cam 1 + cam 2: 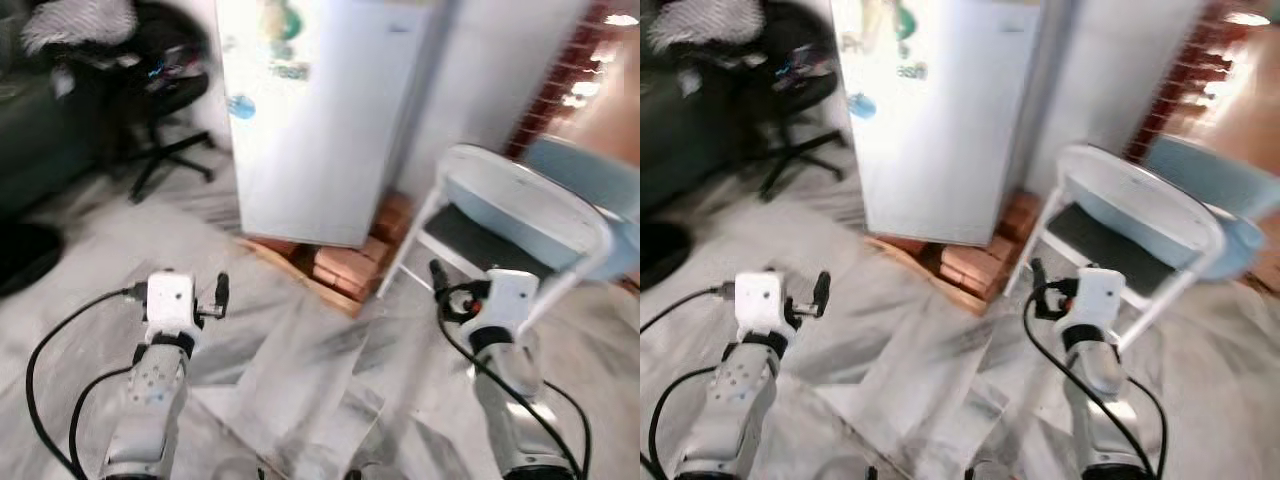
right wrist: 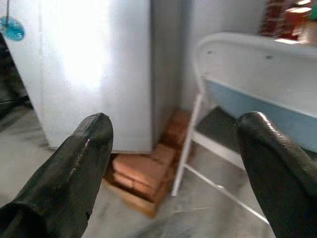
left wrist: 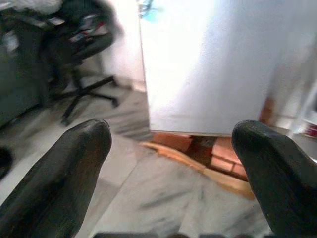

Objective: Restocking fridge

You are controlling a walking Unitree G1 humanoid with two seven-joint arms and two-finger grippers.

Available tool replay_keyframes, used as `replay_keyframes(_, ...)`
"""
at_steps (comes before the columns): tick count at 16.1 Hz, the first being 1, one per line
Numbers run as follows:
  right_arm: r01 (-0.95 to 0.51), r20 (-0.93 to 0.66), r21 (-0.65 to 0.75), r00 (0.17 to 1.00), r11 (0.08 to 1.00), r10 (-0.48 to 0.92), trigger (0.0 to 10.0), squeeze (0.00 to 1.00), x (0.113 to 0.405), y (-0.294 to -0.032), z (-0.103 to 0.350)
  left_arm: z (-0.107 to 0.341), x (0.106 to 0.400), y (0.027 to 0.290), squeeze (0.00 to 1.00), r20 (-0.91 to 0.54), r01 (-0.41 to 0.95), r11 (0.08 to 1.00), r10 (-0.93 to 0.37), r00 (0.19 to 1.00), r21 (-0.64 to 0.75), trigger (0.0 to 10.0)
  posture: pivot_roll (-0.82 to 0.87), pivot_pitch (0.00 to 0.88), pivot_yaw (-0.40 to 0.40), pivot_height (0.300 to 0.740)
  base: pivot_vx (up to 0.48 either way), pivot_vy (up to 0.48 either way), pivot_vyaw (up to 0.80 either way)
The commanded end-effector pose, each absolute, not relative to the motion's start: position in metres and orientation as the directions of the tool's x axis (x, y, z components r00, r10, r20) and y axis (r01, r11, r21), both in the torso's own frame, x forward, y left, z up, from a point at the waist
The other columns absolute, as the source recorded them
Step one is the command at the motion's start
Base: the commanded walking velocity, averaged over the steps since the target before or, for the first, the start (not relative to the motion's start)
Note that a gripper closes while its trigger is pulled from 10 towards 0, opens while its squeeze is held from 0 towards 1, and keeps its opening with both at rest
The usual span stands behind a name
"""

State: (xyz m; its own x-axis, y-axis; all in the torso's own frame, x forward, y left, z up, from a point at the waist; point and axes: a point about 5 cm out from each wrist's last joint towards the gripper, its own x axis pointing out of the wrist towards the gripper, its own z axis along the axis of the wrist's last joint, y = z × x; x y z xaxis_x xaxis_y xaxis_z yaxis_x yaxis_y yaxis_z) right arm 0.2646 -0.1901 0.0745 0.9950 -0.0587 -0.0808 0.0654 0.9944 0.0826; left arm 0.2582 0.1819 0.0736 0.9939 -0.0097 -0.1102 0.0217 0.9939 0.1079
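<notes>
We face a smooth white fridge (image 1: 310,120) on red bricks (image 1: 345,265).
Our left gripper (image 3: 171,163) and right gripper (image 2: 173,163) gape empty above grey-veined marble floor (image 1: 300,360), beside a white folding chair (image 1: 520,215).

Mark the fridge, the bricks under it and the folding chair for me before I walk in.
fridge (image 1: 310,130), left eye view, on the middle of its white door.
bricks (image 1: 345,268), left eye view, on the top brick of the stack under the fridge's front corner.
folding chair (image 1: 520,195), left eye view, on its white backrest.
</notes>
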Motion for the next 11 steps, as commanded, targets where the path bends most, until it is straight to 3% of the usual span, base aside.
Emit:
replay_keyframes(1, 0.046, -0.046, 0.095, 0.998, 0.994, -0.042, 10.0, 0.00, 0.2684, -0.1822, 0.0813, 0.0696, 0.2577, 0.1848, 0.00, -0.137, 0.027, 0.993, -0.011, 0.991, 0.116, 10.0, 0.08, 0.053, -0.023, 0.740, 0.000, 0.480, -0.46)
replay_keyframes(4, 0.070, -0.041, 0.101, 0.997, 0.992, -0.066, 10.0, 0.00, 0.2668, -0.1826, 0.0796, 0.0674, 0.2597, 0.1771, 0.00, -0.157, 0.090, 0.989, -0.070, 0.985, 0.119, 10.0, 0.06, 0.055, 0.018, 0.740, 0.000, 0.480, 0.00)
replay_keyframes(7, 0.069, -0.055, 0.089, 0.996, 0.994, -0.064, 10.0, 0.00, 0.2616, -0.1812, 0.0754, 0.0668, 0.2629, 0.1779, 0.00, -0.160, 0.100, 0.987, -0.080, 0.984, 0.123, 10.0, 0.06, 0.059, 0.006, 0.740, 0.000, 0.480, 0.00)
replay_keyframes(11, 0.052, -0.053, 0.071, 0.997, 0.996, -0.048, 10.0, 0.00, 0.2681, -0.1831, 0.0775, 0.0662, 0.2639, 0.1762, 0.00, -0.164, 0.079, 0.992, -0.063, 0.984, 0.097, 10.0, 0.07, 0.067, -0.025, 0.740, 0.000, 0.480, -0.80)
